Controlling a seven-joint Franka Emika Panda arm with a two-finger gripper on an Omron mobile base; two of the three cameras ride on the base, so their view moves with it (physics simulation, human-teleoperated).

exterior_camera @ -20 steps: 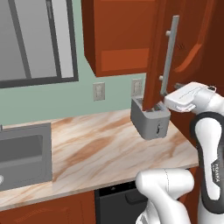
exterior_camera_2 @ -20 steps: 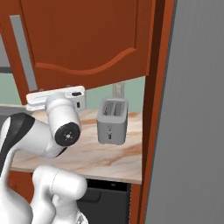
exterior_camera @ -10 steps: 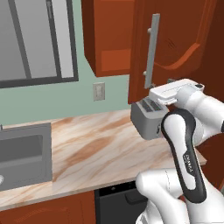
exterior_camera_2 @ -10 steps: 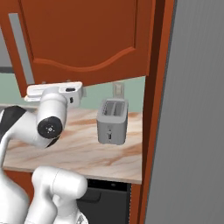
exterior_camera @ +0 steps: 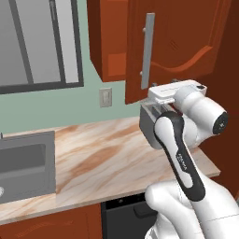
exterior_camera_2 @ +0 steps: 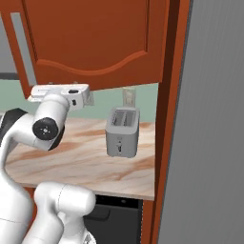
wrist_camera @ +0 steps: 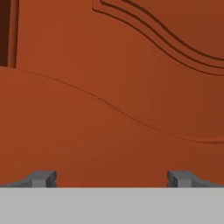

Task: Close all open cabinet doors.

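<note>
One cabinet door point(exterior_camera: 186, 46) hangs above the counter, reddish-brown with a curved raised panel and a long grey bar handle point(exterior_camera: 148, 51). It stands partly swung out from its wall cabinet point(exterior_camera: 107, 37). From the other side the same cabinet door point(exterior_camera_2: 95, 38) shows its handle point(exterior_camera_2: 23, 47) at the left edge. My gripper point(exterior_camera: 173, 83) is up against the door's lower face, just under its bottom edge in the right base view point(exterior_camera_2: 89, 97). In the hand view the gripper point(wrist_camera: 112, 179) is open, its tips wide apart, with the door panel point(wrist_camera: 113, 87) very close ahead.
A grey toaster point(exterior_camera_2: 123, 131) stands on the marble counter point(exterior_camera: 93, 154) under the door, partly behind my arm point(exterior_camera: 151, 123). A sink point(exterior_camera: 25, 163) lies at the left below a window point(exterior_camera: 37, 42). A tall grey panel point(exterior_camera_2: 214, 119) walls off the right.
The cabinet door has swung leftward toward its cabinet, its handle moving left in the left base view. My hand has travelled left with it, staying against the door.
</note>
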